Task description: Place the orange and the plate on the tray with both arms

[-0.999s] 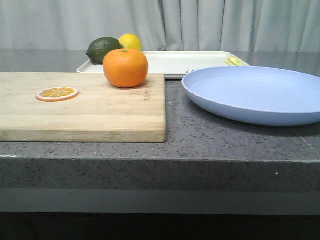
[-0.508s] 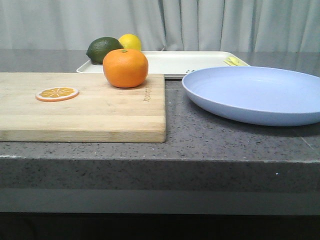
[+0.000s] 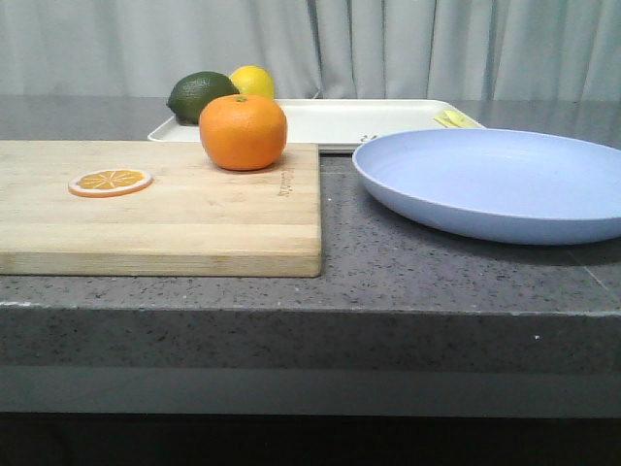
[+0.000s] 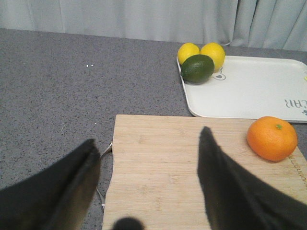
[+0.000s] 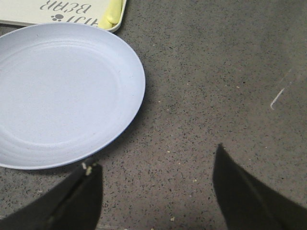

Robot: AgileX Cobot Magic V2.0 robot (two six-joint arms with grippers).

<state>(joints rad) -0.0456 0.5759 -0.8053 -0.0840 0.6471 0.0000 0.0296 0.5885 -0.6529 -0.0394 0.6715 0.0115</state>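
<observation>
Front view: a grey speckled worktop [image 3: 388,262] is backed by pale curtains [image 3: 437,44]. At right the plate [image 3: 495,180] is laid flat, below the tray [image 3: 369,118]. At upper centre the orange [image 3: 243,131] is set on the cutting board [image 3: 165,209]. Nothing is held: left fingers [image 4: 76,187] and right fingers [image 5: 76,196] are spread apart, presumably for grasping.
</observation>
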